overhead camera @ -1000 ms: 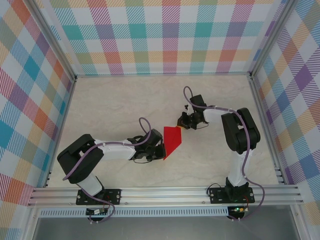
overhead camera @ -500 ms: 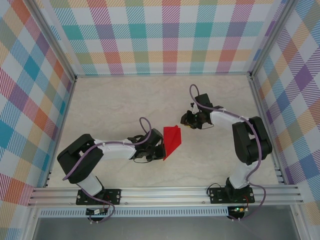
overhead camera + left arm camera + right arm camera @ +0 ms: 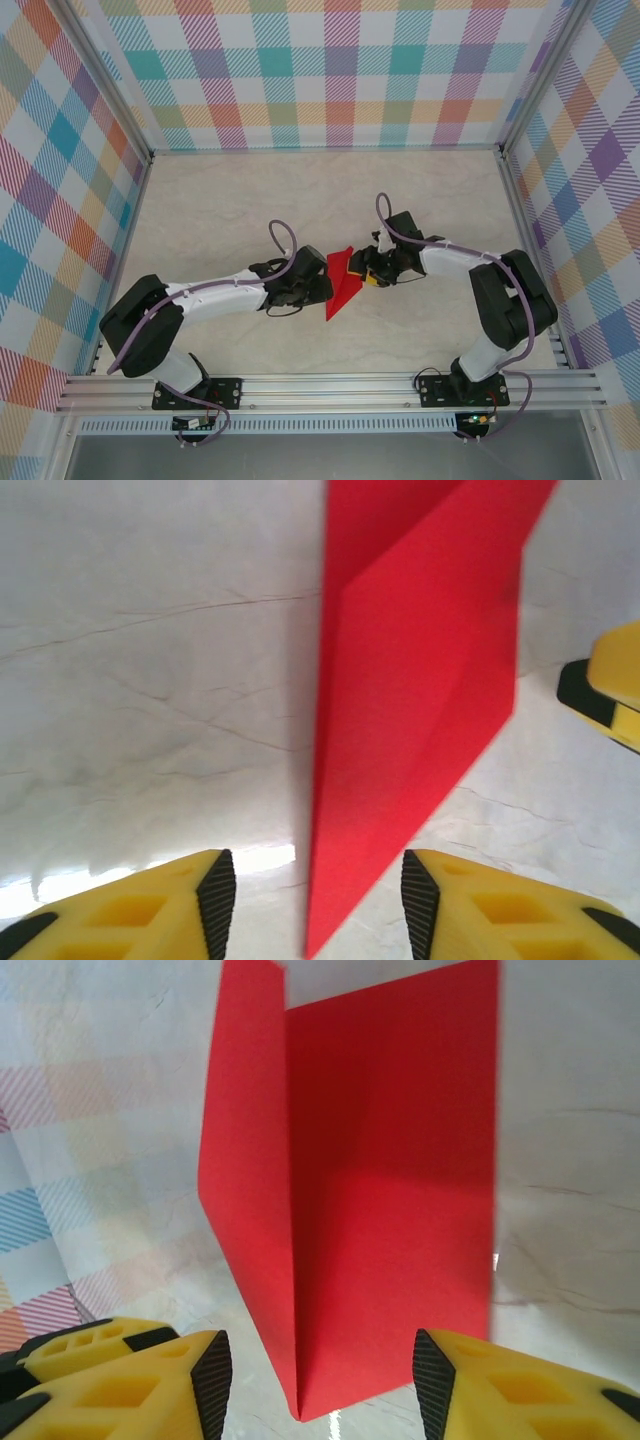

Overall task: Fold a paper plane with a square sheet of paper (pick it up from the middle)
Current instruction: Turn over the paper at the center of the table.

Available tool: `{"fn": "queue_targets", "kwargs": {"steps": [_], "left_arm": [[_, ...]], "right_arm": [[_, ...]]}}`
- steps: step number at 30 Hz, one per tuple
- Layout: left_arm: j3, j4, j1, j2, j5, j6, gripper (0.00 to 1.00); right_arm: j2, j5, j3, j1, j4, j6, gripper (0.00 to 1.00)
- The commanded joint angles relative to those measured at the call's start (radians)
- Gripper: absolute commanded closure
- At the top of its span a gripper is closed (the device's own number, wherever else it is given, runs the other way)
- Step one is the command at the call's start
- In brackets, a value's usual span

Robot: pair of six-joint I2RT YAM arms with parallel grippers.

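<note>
Now both hands have spread their fingers, the left hand [image 3: 322,289] at 9 o'clock and the right hand [image 3: 367,272], swung back in, at 3 o'clock of the half-folded red paper sheet [image 3: 343,282], released mid-bench [image 3: 230,200], likely ready for re-gripping.

From my overhead camera, high behind the arm bases [image 3: 197,392], I look down on the whole table [image 3: 230,210]. My two wrist cameras sit low and very close, facing the folded red paper [image 3: 420,680] from opposite sides; all three views share that paper and tabletop
</note>
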Motion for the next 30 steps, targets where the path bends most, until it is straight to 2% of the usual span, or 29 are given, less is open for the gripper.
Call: {"fn": "queue_targets", "kwargs": {"steps": [1,7,15,20,24,26,30], "left_arm": [[-0.023,-0.073,0.016,-0.041,-0.068,-0.027,0.45],[-0.064,-0.093,0.050,-0.079,-0.073,-0.054,0.30],[-0.122,-0.048,0.119,-0.128,0.007,-0.051,0.24],[-0.158,-0.009,0.158,-0.169,0.084,-0.029,0.19],[-0.191,0.071,0.197,-0.187,0.155,-0.027,0.16],[-0.207,0.102,0.219,-0.197,0.208,-0.026,0.14],[-0.245,0.181,0.261,-0.232,0.309,-0.022,0.07]], "right_arm": [[0.051,-0.049,0.025,0.020,0.057,0.016,0.49],[0.101,-0.052,0.054,0.044,0.074,-0.016,0.57],[0.160,-0.104,0.060,0.051,0.148,-0.017,0.66],[0.177,-0.129,0.059,0.055,0.195,-0.021,0.71],[0.170,-0.142,0.045,0.055,0.253,-0.008,0.86],[0.148,-0.147,0.025,0.055,0.305,0.010,0.90],[0.081,-0.161,0.008,0.054,0.352,0.023,0.93]]}}
